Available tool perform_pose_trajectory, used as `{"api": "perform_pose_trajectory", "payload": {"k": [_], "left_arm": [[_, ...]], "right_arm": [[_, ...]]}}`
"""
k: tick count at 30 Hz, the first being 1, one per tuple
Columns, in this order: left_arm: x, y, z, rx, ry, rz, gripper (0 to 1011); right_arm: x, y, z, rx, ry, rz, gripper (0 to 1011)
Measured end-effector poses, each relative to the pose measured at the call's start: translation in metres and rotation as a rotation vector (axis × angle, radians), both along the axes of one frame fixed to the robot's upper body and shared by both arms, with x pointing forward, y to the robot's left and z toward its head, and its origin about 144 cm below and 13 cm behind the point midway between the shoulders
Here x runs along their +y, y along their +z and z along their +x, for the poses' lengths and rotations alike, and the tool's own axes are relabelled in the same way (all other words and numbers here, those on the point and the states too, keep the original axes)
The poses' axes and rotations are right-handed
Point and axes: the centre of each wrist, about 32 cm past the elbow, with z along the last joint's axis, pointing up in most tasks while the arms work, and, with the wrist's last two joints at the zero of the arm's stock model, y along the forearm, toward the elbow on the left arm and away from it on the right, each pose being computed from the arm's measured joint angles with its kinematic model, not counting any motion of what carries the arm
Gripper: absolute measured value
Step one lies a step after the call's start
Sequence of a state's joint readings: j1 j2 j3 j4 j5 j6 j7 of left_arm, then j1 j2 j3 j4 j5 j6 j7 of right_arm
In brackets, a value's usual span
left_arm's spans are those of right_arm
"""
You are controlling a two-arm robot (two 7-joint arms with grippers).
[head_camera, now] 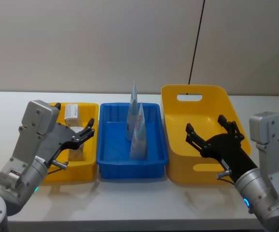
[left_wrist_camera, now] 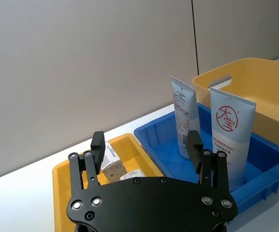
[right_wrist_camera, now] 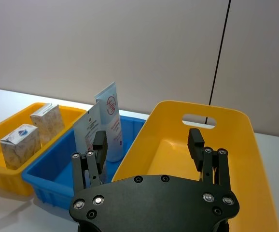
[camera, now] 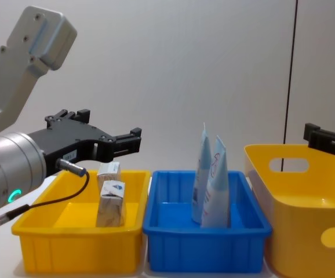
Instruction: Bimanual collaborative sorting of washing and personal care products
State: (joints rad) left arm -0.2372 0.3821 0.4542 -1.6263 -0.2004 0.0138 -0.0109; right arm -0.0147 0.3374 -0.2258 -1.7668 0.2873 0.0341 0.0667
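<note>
Two small cartons stand in the small yellow bin (head_camera: 71, 173): a beige one (head_camera: 72, 112) at the back and a white-grey patterned one (camera: 110, 202) nearer the front. Two tall pale-blue tubes (head_camera: 133, 112) (head_camera: 138, 135) with red print stand upright in the blue bin (head_camera: 130, 170). My left gripper (head_camera: 88, 130) hovers open above the small yellow bin, over the patterned carton and holding nothing. Over the large yellow bin (head_camera: 193, 88) my right gripper (head_camera: 207, 126) is open too, its fingers bare.
The three bins sit side by side on a white table, close to its front edge. A grey wall rises behind them, with a thin black cable (head_camera: 196, 43) hanging down it above the large bin.
</note>
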Motion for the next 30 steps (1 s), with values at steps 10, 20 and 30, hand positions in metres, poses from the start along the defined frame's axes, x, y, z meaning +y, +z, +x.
{"api": "perform_pose_trajectory", "payload": {"k": [10,20,30], "left_arm": [[0.0,0.0,0.0,0.0,0.0,0.0,1002],[0.0,0.0,0.0,0.0,0.0,0.0,1001],[0.0,0.0,0.0,0.0,0.0,0.0,1001]], "right_arm": [[0.0,0.0,0.0,0.0,0.0,0.0,1003],[0.0,0.0,0.0,0.0,0.0,0.0,1003],[0.0,0.0,0.0,0.0,0.0,0.0,1003]]}}
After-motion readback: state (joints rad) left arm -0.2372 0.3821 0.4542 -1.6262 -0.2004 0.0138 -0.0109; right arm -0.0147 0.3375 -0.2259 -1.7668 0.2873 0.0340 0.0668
